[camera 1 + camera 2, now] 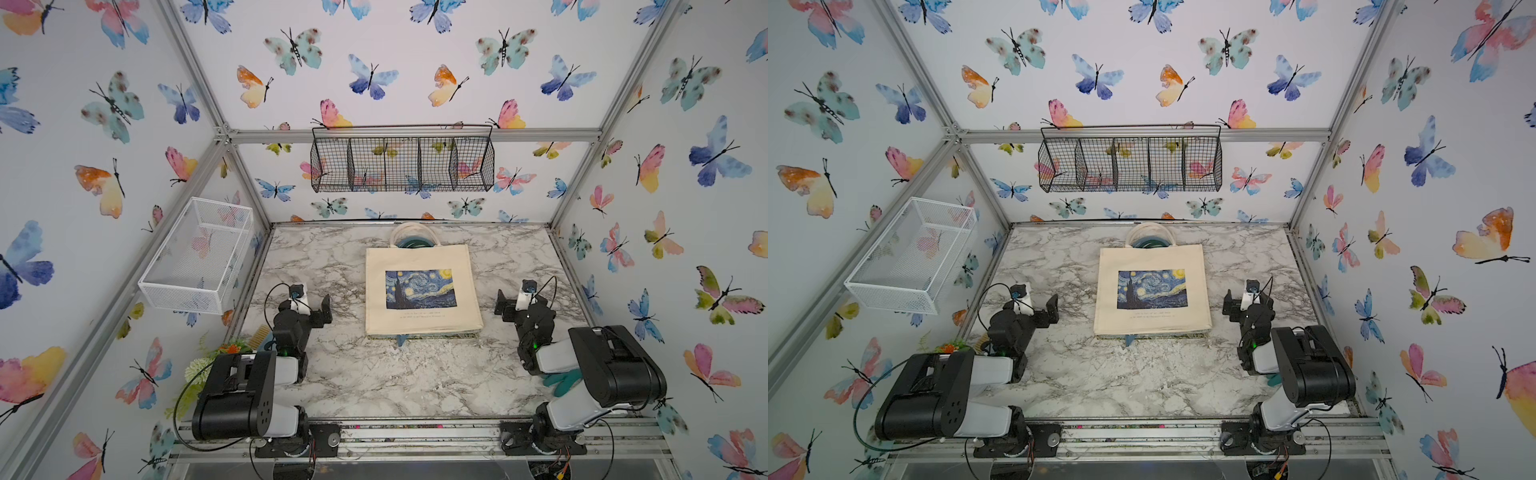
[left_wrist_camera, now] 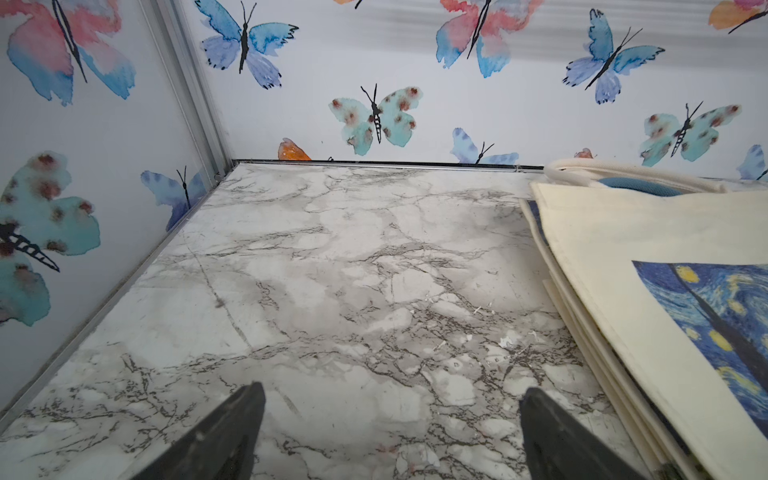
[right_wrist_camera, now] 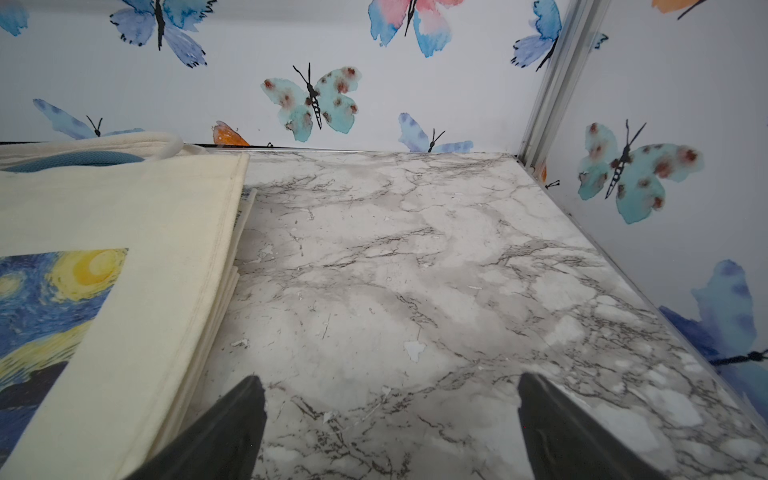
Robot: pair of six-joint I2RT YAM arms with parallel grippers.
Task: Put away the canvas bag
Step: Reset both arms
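Observation:
A cream canvas bag (image 1: 419,257) with a blue and yellow starry-night print lies flat on the marble table (image 1: 374,374), on top of a stack of folded bags, in both top views (image 1: 1152,257). Its looped handles (image 1: 413,232) point toward the back wall. My left gripper (image 1: 316,309) is held above the table, left of the stack, and is open. The left wrist view shows only bare marble between its fingertips (image 2: 392,390), with the bag (image 2: 615,249) off to one side. My right gripper (image 1: 505,305) stands open to the right of the stack. Its fingertips (image 3: 390,378) frame empty marble beside the bag (image 3: 124,199).
A black wire basket (image 1: 402,164) with several compartments hangs on the back wall. A white mesh basket (image 1: 195,253) is mounted on the left wall. Green artificial foliage (image 1: 199,370) sits by the left arm's base, and a teal item (image 1: 561,382) lies under the right arm.

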